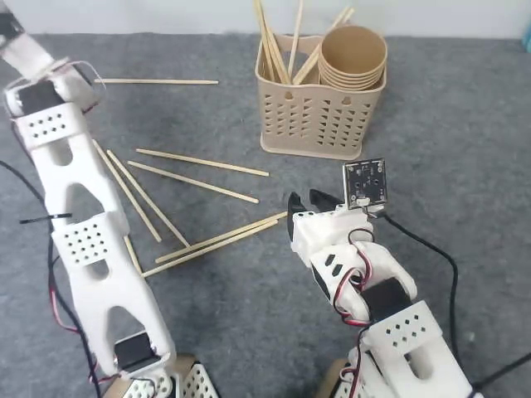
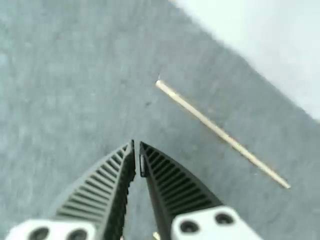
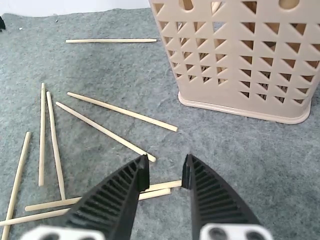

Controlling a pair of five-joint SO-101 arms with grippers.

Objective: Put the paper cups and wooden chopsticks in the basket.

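Fingers [image 3: 120, 195] of the right gripper [image 3: 165, 164] stand partly apart and empty above the ends of two thin, pale wooden chopsticks [image 1: 220, 239], which lie side by side with their long axes slanting from the left arm toward this gripper. On the left gripper [image 2: 136, 146] they are closed to a sliver, empty, near a lone chopstick [image 2: 220, 132] lying parallel to the grey mat's [image 1: 431, 166] far edge. Stacked paper cups [image 1: 354, 58] stand upright in the basket [image 1: 309, 124] beside leaning chopsticks [image 1: 270, 37]

Grey felt mat [image 1: 465, 124] meets a white strip [image 1: 166, 15] beyond.
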